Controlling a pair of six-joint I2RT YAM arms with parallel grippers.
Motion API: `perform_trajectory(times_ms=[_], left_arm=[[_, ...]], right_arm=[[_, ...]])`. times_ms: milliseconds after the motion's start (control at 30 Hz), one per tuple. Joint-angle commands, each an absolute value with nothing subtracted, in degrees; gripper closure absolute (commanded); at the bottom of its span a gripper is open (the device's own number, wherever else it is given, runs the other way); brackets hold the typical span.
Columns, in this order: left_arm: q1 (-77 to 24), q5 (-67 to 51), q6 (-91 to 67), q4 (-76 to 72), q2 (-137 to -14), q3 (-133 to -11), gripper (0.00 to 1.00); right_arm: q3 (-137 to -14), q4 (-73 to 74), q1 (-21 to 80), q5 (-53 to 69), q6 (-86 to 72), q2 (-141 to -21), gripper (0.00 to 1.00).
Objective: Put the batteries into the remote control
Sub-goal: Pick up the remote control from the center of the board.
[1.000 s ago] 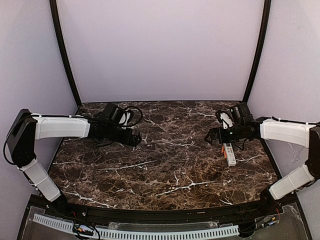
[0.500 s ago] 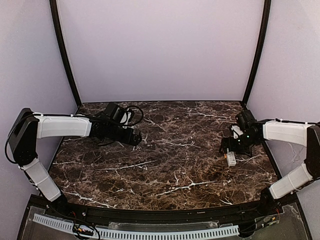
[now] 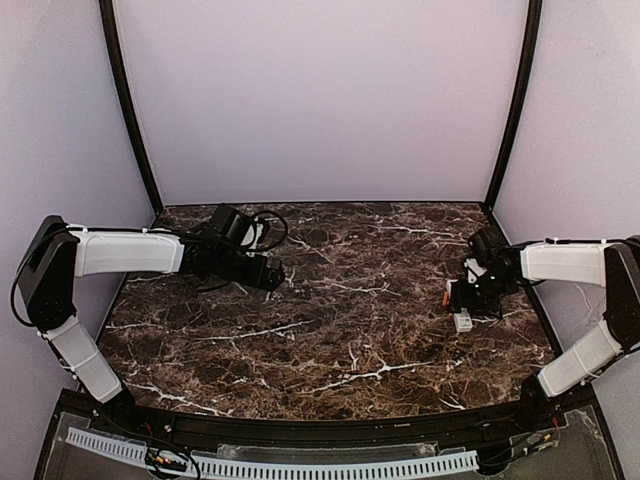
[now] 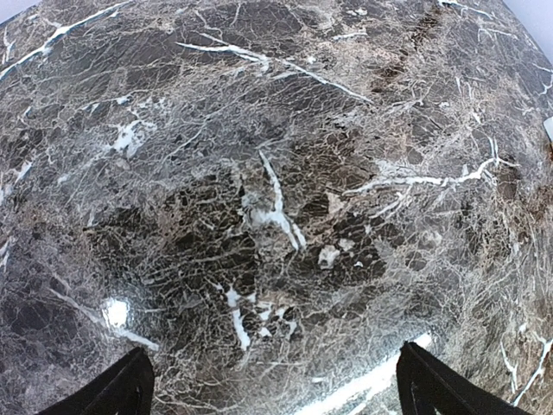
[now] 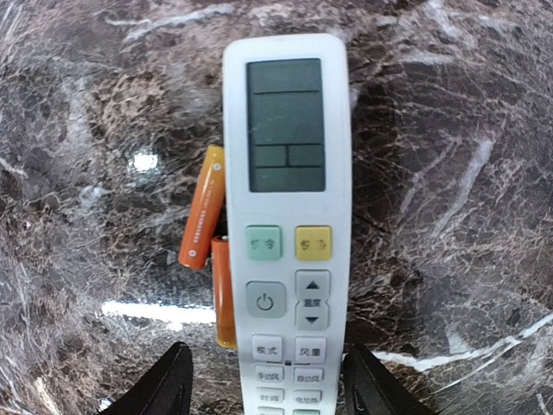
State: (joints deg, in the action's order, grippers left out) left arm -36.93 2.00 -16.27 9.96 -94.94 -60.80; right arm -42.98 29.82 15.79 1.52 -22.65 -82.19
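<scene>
Dark marble bench, lilac walls. Remote control near the right edge, button face up. Two batteries lie loose just beside it. Nothing loaded; the remote likely needs flipping first. Right gripper fingers apart, astride the remote's lower end. Left gripper spread wide, holding nothing.

A slim white plastic remote control lies flat, buttons up. Two thin orange cylindrical batteries lie just beside its long edge.
</scene>
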Motion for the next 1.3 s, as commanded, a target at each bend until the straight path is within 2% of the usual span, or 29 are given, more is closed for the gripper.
perform_trajectory(times_ms=[0,400,800,1267], left_arm=[[-37.27,2.03,-16.13,10.07,-95.16,-61.95,0.01],[-37.26,1.94,-16.39,8.97,-95.83,-60.92,0.01],[-37.22,2.25,-17.52,7.27,-96.83,-59.4,0.01],[-37.28,2.59,-17.58,6.98,-97.34,-59.13,0.01]], right_arm=[[-42.45,28.93,14.72,0.22,-22.42,-83.79,0.44],[-42.54,27.17,13.68,1.93,-19.29,-86.64,0.68],[-43.58,26.09,14.83,5.35,-18.69,-87.41,0.75],[-46.23,27.72,16.0,3.81,-19.56,-86.76,0.77]])
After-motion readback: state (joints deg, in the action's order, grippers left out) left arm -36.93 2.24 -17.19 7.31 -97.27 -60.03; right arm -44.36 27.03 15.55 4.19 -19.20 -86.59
